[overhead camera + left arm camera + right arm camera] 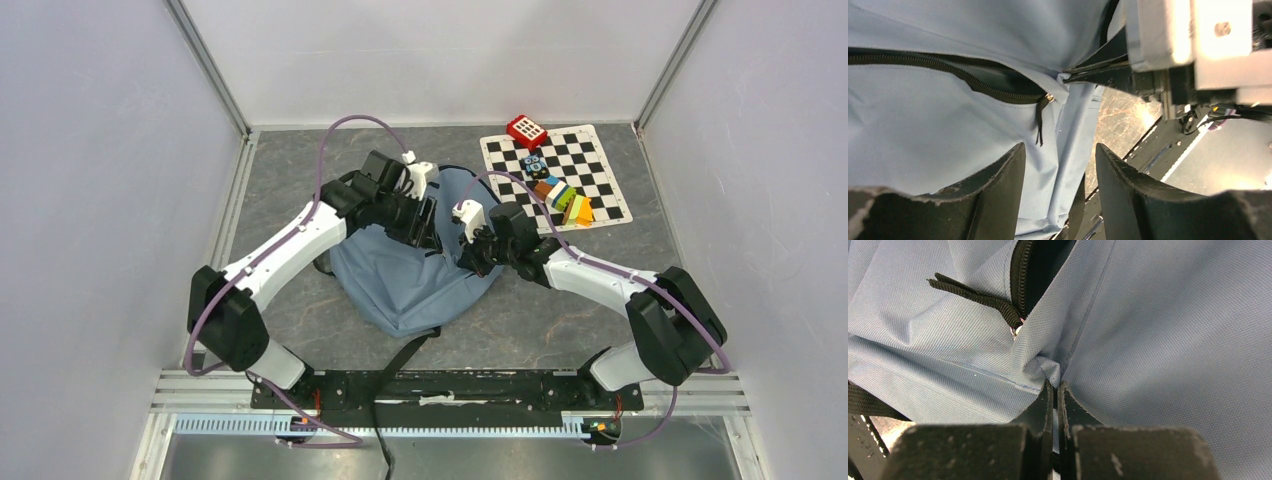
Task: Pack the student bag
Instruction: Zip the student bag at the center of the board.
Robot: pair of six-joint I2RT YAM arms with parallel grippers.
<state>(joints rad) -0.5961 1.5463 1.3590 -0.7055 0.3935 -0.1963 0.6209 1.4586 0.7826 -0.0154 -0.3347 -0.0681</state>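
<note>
The bag (405,285) lies at the middle of the counter (300,170), its zipper (948,67) partly open. We judge the step in hand to be widening that opening so that things can go in. To do it well, we hold the cloth taut at the zipper's end with one claw. The other takes the pull tab (1039,122) squarely and draws along the line of the teeth, not upward, lest the soft bag merely lift or bunch. The right claw (1055,387) is pressed together on a small fold of the bag's cloth just beside the slider (1017,330), and serves as that anchor. The left claw (1059,160) stands well apart and holds nothing. The tab hangs just above its gap, and we cannot tell whether its fingers (998,190) touch the cloth.
</note>
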